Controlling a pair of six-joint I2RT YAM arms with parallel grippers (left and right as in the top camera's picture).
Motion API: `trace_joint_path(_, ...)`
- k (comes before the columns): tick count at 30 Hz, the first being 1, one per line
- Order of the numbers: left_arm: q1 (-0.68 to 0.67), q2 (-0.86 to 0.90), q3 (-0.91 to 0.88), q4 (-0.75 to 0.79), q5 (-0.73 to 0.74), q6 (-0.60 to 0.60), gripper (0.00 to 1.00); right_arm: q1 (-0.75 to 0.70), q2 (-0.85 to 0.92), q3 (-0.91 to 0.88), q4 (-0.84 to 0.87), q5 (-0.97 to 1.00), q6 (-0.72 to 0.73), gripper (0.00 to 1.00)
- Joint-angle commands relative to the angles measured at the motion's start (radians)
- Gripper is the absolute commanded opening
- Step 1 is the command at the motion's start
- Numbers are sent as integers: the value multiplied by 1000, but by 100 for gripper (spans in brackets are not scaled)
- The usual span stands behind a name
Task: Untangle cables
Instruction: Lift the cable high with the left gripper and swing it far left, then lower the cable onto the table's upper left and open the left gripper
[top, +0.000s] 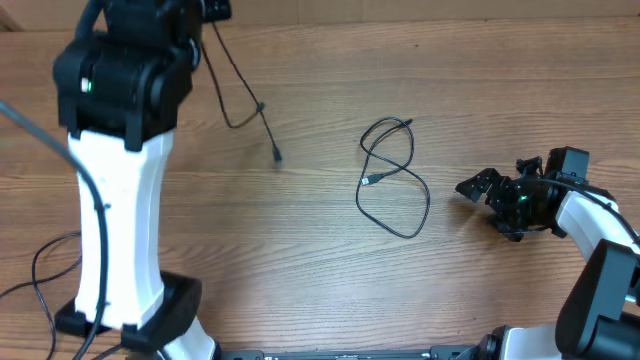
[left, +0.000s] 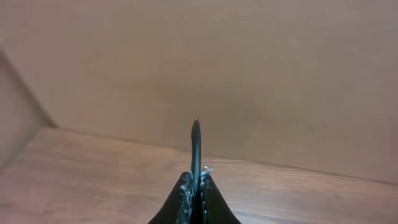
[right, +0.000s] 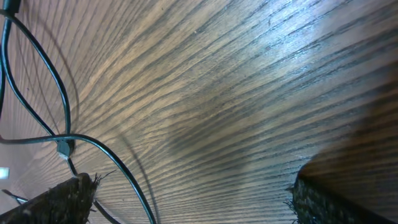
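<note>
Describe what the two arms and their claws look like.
Both arms have white links with black joints. The left arm and right arm each show a small green light. Black wires trail by the left arm's base. The left claw and right claw are black, with frayed-looking pads.

No readable text, labels, brands, numbers or signs in any view.

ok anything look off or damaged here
The claws' pads look frayed. The lifted cable dangles from the shut left claw; the looped cable lies crossed over itself near the open right claw.
</note>
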Motion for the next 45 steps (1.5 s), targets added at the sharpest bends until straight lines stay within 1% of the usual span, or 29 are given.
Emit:
trace_joint_path(1, 93, 43, -2, 4, -39, -39, 4, -2, 5, -2, -6, 82, -1, 100)
trace_joint_path(5, 235, 92, -2, -8, -39, -64, 4, -2, 5, -2, -2, 82, -1, 100)
trace_joint_path(6, 287, 111, -2, -11, -39, -97, 4, -2, 5, -2, 2, 82, -1, 100)
trace_joint_path(8, 345, 132, -2, -19, -38, -148, 4, -2, 5, -2, 5, 82, 0, 100)
trace_joint_path(11, 444, 183, -2, -48, -27, -255, 4, -2, 5, -2, 9, 82, 0, 100)
trace_joint_path(14, 552, 260, -2, -93, -27, -352, 4, -2, 5, -2, 9, 82, 0, 100)
trace_joint_path(19, 658, 365, -2, -101, -28, -383, 4, -2, 5, -2, 6, 82, 0, 100)
trace_joint_path(22, 721, 407, -2, -100, -16, -467, 4, -2, 5, -2, 4, 82, 0, 100)
trace_joint_path(28, 838, 437, -2, -97, 87, -663, 4, -2, 5, -2, 4, 82, 0, 100)
trace_joint_path(30, 864, 437, -2, -82, 123, -711, 4, -2, 5, -2, 4, 82, 0, 100)
trace_joint_path(32, 894, 437, -2, -8, 234, -695, 4, -2, 5, -2, 5, 82, 0, 100)
trace_joint_path(34, 909, 437, -2, 79, 347, -633, 4, -2, 5, -2, 5, 82, 0, 100)
trace_joint_path(36, 915, 437, -2, 202, 477, -517, 4, -2, 5, -2, 5, 82, 0, 100)
trace_joint_path(38, 915, 437, -2, 322, 557, -396, 4, -2, 5, -2, 4, 82, 0, 100)
trace_joint_path(41, 915, 437, -2, 373, 527, -349, 4, -2, 5, -2, 0, 81, 0, 100)
trace_joint_path(42, 917, 437, -2, 382, 491, -349, 4, -2, 5, -2, -3, 81, 0, 100)
trace_joint_path(45, 921, 437, -2, 387, 465, -346, 4, -2, 5, -2, -3, 81, 0, 100)
